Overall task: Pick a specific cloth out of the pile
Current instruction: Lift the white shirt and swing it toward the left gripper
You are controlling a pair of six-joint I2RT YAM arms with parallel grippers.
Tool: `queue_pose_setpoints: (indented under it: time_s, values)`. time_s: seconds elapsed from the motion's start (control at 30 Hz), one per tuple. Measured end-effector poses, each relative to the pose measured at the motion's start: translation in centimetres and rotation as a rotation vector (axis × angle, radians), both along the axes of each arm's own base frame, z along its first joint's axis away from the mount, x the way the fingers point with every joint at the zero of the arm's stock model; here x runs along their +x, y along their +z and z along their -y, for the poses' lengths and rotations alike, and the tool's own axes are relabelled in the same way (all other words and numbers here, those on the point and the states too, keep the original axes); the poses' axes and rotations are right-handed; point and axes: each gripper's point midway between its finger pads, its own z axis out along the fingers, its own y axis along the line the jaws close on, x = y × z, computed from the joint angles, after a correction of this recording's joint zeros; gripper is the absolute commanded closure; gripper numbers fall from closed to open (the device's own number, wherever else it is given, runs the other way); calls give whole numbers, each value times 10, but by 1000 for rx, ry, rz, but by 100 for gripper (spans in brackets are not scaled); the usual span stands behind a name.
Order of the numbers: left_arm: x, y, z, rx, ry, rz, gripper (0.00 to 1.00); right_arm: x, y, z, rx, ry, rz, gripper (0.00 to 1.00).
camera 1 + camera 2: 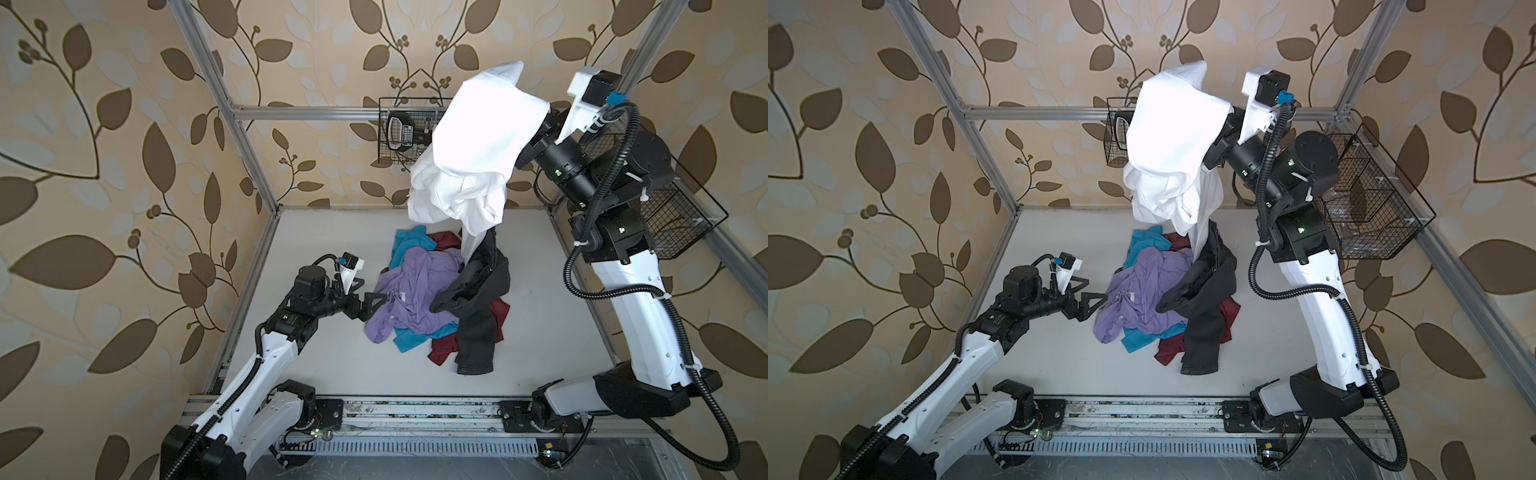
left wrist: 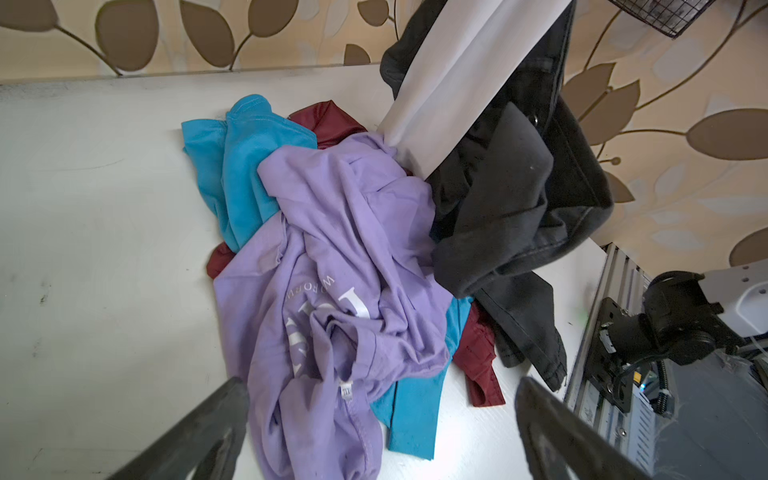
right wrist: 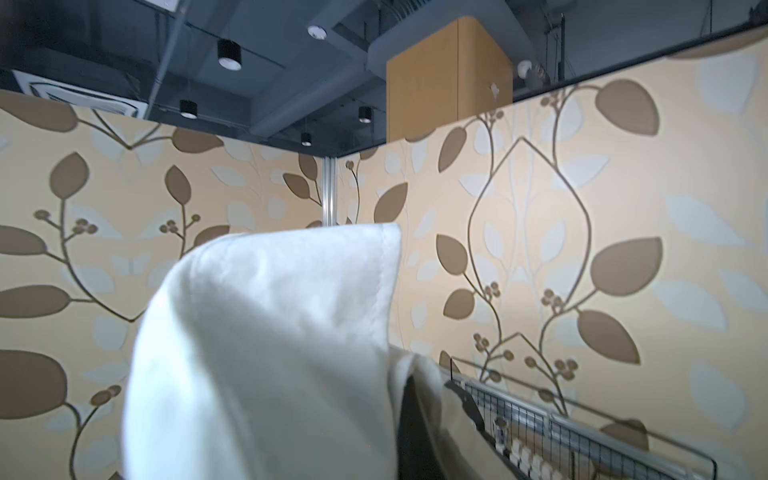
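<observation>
Hanging the cloth [image 1: 478,137] near vertical, long axis up-down, above the pile [image 1: 440,316], tail tucked between the lilac shirt [image 1: 415,291] and dark grey garment [image 1: 478,291]. Clamps its top in the right gripper [image 1: 542,129], arm raised high. Poises the left gripper [image 1: 368,295] low beside the lilac shirt, jaws spread.

Beige wallpaper [image 1: 104,124] with brown leaf vines closed in the white tabletop [image 1: 332,249] on three sides. An aluminium frame [image 1: 316,113] rose from the tabletop's edges. Black wire baskets hung behind it [image 1: 384,124] and to its right [image 1: 681,224]. A dark ceiling [image 3: 291,62] with spotlights [image 3: 229,54] sat above.
</observation>
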Motion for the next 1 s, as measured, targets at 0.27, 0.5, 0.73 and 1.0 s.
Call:
queue_pose_setpoints:
  time_s: [0.27,0.5,0.73,1.0]
  values:
    - [-3,2,-6,8,32,32,1,-34,58,-15,74,188,211,100]
    - [-5,13,-10,3,57,91,1,-83,87,-48,131,438,371,100]
    - [-6,14,-14,4,74,114,1,-103,66,-117,122,683,391,100]
    - [-11,18,-12,-3,61,131,6,-27,-32,-231,82,844,185,100]
